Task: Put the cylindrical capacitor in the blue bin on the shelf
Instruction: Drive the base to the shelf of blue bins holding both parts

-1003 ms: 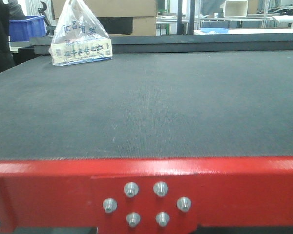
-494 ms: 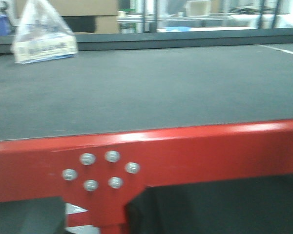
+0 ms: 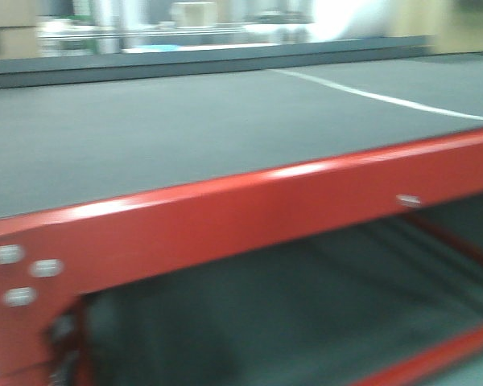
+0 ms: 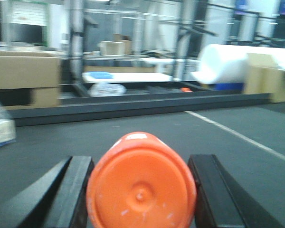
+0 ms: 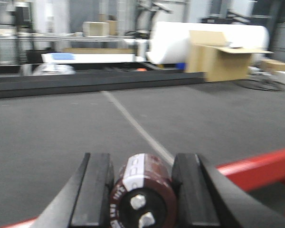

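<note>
1. Maroon capacitor (image 5: 142, 192) is gripped end-on between the right gripper's (image 5: 141, 164) black fingers (image 5: 92, 190), its two terminals facing the camera
2. An orange cylinder (image 4: 141, 187) is clamped in the left gripper (image 4: 141, 164)
3. Both are held above a dark mat (image 3: 185, 137) edged by a red frame (image 3: 249, 209)
4. The front view is blurred

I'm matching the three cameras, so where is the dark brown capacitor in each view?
Front: not in it.
Left wrist: not in it; the left hand holds an orange cylinder.
Right wrist: capacitor bottom centre, in the right hand.
Shared landmark: white line on the mat, in all three.
</note>
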